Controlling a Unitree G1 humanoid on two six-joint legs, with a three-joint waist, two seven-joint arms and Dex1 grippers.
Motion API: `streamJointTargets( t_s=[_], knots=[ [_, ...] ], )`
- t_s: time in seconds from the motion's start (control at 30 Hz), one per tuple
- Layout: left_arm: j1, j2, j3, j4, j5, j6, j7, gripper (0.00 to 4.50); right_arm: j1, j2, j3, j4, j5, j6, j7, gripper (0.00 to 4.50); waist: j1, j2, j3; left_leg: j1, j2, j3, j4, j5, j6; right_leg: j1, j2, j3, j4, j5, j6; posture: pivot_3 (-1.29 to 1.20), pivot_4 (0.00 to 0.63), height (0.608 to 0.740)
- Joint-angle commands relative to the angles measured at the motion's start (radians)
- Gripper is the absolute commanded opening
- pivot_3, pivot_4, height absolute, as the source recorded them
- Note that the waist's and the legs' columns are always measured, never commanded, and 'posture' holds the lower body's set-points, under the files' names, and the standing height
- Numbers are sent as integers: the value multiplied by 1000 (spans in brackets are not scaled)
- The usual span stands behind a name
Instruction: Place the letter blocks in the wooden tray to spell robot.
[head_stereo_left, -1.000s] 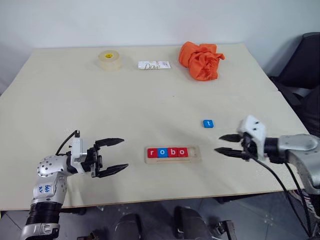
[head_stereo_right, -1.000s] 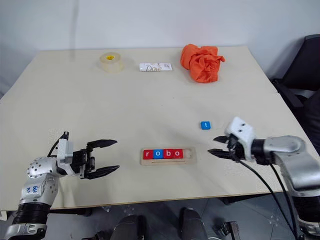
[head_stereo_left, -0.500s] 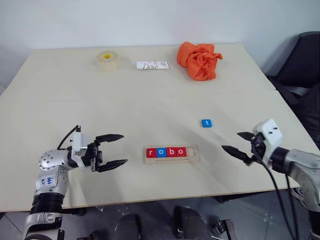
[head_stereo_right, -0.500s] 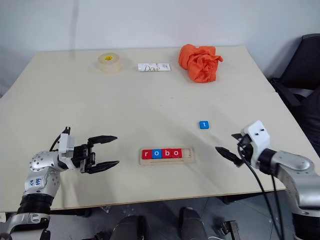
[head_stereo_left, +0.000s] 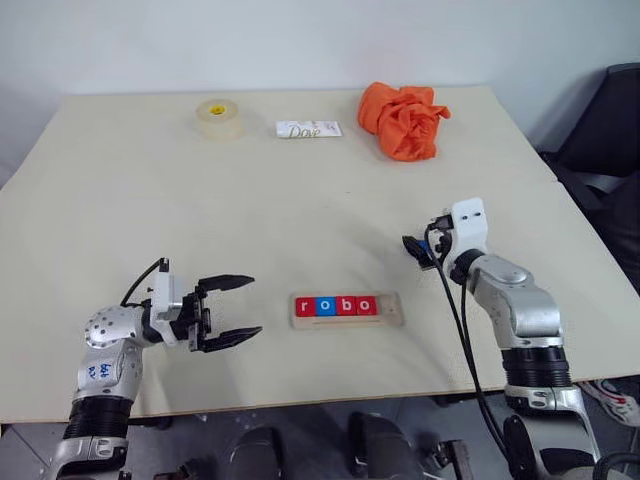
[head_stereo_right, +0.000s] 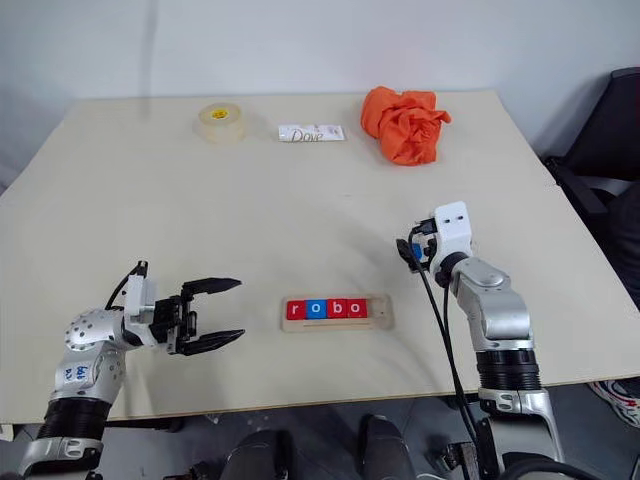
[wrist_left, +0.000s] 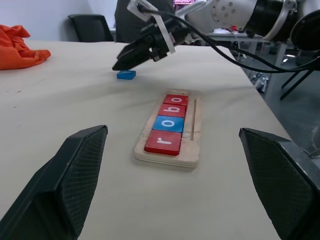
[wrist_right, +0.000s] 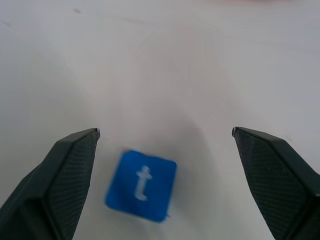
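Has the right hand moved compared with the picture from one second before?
Yes. The right hand went forward, away from the table's near edge, and now hangs over the blue t block, beyond the wooden tray.

Four blocks (head_stereo_left: 336, 306) in tray (head_stereo_left: 392, 310); t block (wrist_right: 141, 185) behind, rightward

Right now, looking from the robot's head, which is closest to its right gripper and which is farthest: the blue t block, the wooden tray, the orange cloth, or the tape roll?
1. blue t block: right at the right gripper, between its open jaws.
2. wooden tray: nearer the robot, towards its left.
3. orange cloth: at the table's far edge.
4. tape roll: far edge, well to the left.
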Motion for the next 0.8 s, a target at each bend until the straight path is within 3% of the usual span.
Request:
streamJointTargets(
  t_s=[0.03, 0.73, 0.8],
  knots=[
    [24, 5, 22, -52, -16, -4, 21, 4500, 5, 16, 1, -42, 2, -6, -11, 4443, -2, 0, 0, 0, 0, 0, 0, 0, 0, 0, 0, 0, 0, 0, 0, 0, 150, 740],
    [1, -4, 9, -24, -9, -15, 30, 4500, 84, 82, 26, -149, -5, 78, -81, 4443, 0, 0, 0, 1, 1, -1, 0, 0, 0, 0, 0, 0, 0, 0, 0, 0, 150, 740],
    [-8, -5, 7, -16, -8, -15, 27, 4500, 87, 88, 23, -159, -7, 101, -101, 4052, 0, 0, 0, 1, 1, -1, 0, 0, 0, 0, 0, 0, 0, 0, 0, 0, 150, 740]
  ],
)
